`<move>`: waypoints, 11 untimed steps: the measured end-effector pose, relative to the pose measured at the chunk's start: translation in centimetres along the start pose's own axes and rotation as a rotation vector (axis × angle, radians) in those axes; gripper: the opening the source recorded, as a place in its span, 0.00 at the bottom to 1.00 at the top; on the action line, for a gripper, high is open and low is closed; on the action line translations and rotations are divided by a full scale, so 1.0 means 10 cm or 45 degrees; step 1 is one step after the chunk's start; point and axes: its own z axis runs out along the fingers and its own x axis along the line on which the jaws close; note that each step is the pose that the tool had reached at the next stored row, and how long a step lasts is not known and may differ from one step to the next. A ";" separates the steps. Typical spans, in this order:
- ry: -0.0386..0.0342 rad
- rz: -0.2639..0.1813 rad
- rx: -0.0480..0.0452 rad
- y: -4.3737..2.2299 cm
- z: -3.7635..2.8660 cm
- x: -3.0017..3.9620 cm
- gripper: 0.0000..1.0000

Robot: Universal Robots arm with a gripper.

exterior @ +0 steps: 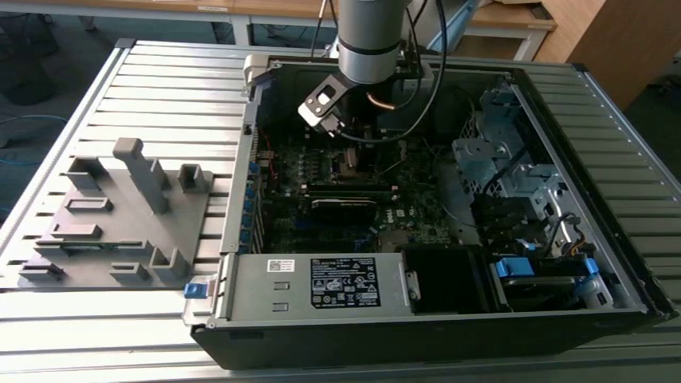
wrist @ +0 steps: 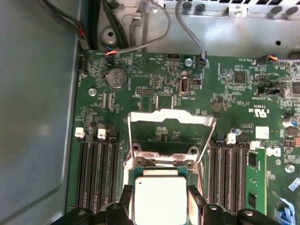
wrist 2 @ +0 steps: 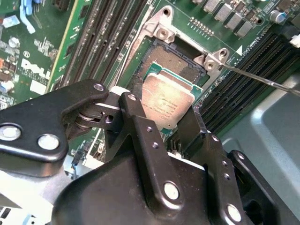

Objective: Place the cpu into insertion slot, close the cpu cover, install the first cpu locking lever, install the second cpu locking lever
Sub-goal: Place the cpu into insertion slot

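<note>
- gripper (wrist 2: 166, 111), inside open computer case (exterior: 426, 343): jaws clenched on two opposite edges of cpu (wrist 2: 165, 104)
- cpu: silver top up, held just over insertion slot (wrist 2: 174, 63), perhaps touching its near rim
- cpu cover (wrist: 168, 116): swung up, open, standing behind slot
- long black memory slots (wrist: 97, 173): flanking slot on both sides

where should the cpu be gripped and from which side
By two opposite edges, coming from above: the cpu is a thin flat square, metal top up, so only its edges offer purchase. The gripper pinches it that way over the insertion slot.
</note>
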 end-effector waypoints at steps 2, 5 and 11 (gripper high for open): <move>-0.0014 0.019 0.000 -0.015 0.005 0.000 0.54; -0.0039 0.051 -0.001 -0.033 0.016 0.001 0.54; -0.0065 0.084 -0.002 -0.060 0.060 0.001 0.54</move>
